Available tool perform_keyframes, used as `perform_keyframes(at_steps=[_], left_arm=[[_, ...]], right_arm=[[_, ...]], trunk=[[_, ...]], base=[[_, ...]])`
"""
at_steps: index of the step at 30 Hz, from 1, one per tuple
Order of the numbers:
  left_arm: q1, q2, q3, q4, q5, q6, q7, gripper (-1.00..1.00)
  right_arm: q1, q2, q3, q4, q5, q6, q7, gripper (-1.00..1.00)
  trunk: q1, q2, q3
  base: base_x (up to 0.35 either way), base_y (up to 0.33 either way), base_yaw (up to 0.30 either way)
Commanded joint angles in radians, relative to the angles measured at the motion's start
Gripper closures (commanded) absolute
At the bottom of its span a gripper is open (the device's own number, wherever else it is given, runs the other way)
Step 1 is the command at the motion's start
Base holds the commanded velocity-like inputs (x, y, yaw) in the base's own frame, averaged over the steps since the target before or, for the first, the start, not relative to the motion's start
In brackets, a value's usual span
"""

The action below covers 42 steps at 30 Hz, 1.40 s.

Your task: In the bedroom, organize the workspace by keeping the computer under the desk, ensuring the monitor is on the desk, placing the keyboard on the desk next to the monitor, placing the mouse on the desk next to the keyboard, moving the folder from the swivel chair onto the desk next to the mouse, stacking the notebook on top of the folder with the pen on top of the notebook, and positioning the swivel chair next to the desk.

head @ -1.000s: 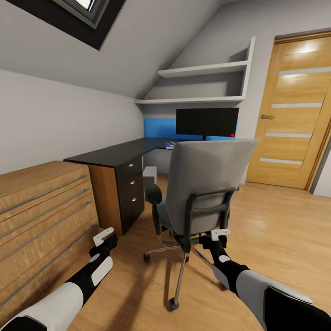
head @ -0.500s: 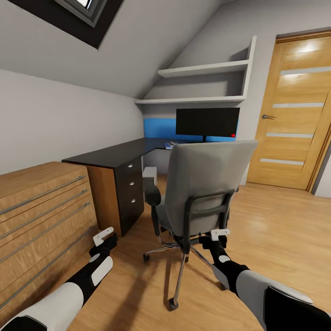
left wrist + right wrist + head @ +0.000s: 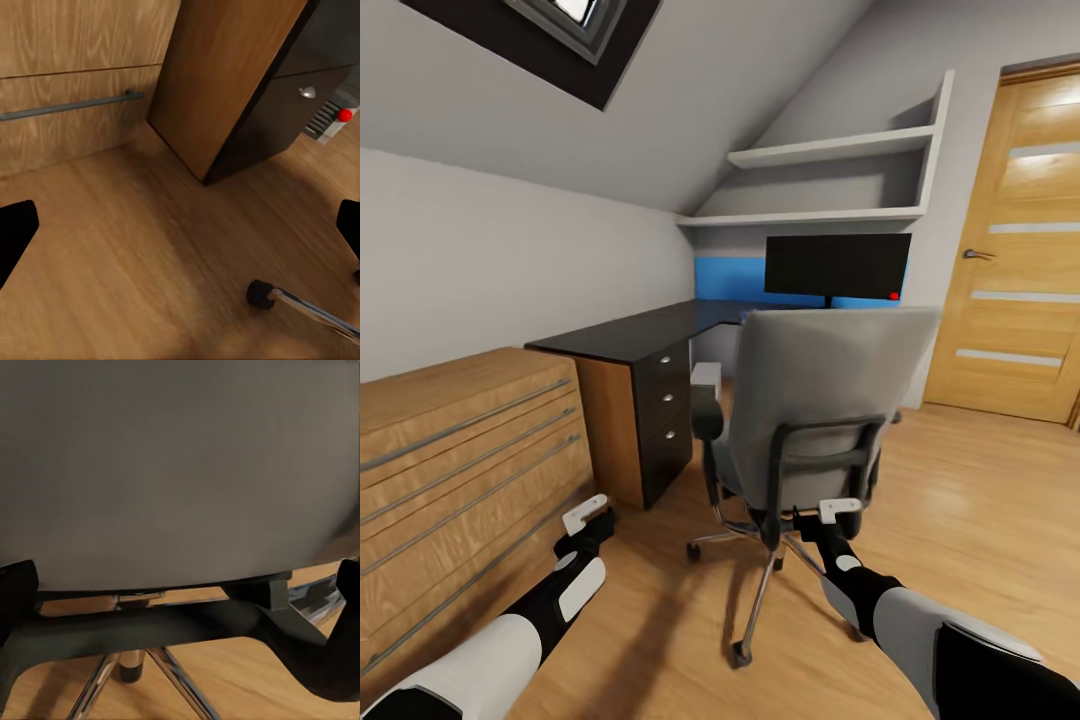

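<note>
The swivel chair stands with its grey back toward me, and its base shows in the right wrist view. My right gripper is open just behind the back's lower edge, not touching it. Low at the left, my left gripper hangs open and empty over the floor. The desk carries the monitor. The computer sits under the desk. The chair back hides its seat; keyboard, mouse, folder, notebook and pen are hidden.
A light wooden drawer chest lines the left wall beside the desk's drawer unit. A chair caster rests on the wooden floor. A wooden door is at the right, with wall shelves above the monitor.
The whole picture has shifted, with desk, chair and door sliding rightward, so the camera has moved. Both arms keep the same pose and both grippers stay open.
</note>
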Motion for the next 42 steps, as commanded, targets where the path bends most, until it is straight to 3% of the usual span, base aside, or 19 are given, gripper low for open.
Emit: perform_keyframes(at_steps=[1, 42], left_arm=[[-0.001, 0.001, -0.008, -0.001, 0.009, -0.004, 0.006, -1.0], [0.0, -0.001, -0.011, -0.001, 0.01, -0.001, 0.003, -1.0]], right_arm=[[-0.001, 0.0, 0.009, -0.001, -0.002, -0.001, -0.006, -1.0], [-0.001, 0.0, 0.009, -0.001, -0.003, -0.001, -0.008, -1.0]], trunk=[[0.0, 0.0, -0.001], [0.0, 0.0, -0.001]], base=[[0.0, 0.0, 0.22], [0.0, 0.046, 0.207]])
